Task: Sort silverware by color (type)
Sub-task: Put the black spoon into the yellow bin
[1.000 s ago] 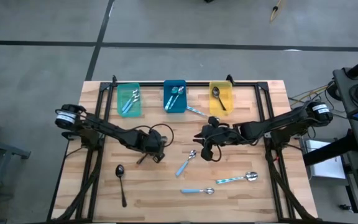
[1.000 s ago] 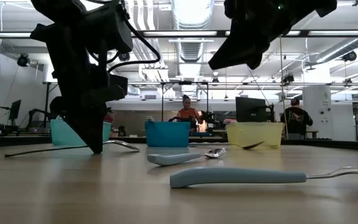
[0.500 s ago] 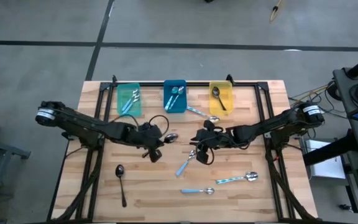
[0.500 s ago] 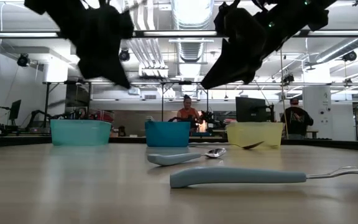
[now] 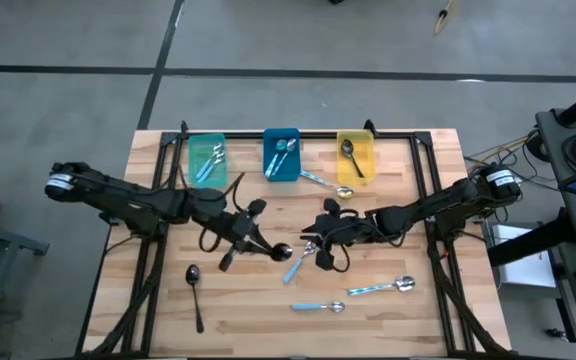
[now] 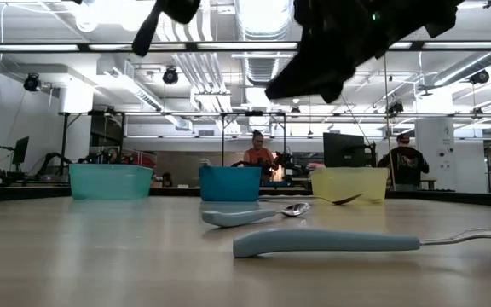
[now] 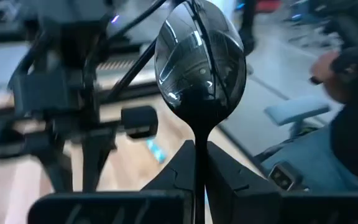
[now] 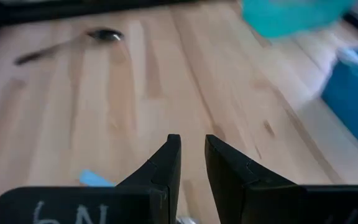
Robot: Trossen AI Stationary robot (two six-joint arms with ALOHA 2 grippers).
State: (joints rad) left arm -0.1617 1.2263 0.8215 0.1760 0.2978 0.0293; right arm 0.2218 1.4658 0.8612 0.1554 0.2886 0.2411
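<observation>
My left gripper (image 5: 258,240) is over the table's middle, shut on a dark spoon whose bowl (image 7: 199,59) sticks out past the fingertips. My right gripper (image 5: 318,252) hangs low, open by a narrow gap, just right of a blue-handled spoon (image 5: 298,264) lying flat on the wood. Its handle end (image 8: 95,179) shows beside my right fingers. Another dark spoon (image 5: 195,292) lies near the left front. More blue-handled spoons (image 5: 380,288) (image 5: 318,307) lie on the table's near right. My left gripper pinches the dark spoon between its two fingers at the thin neck of the handle just behind the bowl (image 7: 197,134). The fingers lie along the handle, and the bowl stands free beyond them. The spoon is lifted clear of the table.
A teal bin (image 5: 208,160), a blue bin (image 5: 281,155) and a yellow bin (image 5: 355,157) stand in a row at the far edge, each holding spoons. One blue-handled spoon (image 5: 323,182) lies just before the blue and yellow bins. People stand in the room beyond the table.
My left gripper has risen from the table with the dark spoon, lifting it clear and swinging its bowl round toward the near right. My right gripper has moved left, toward the near edge and down toward the blue-handled spoon.
</observation>
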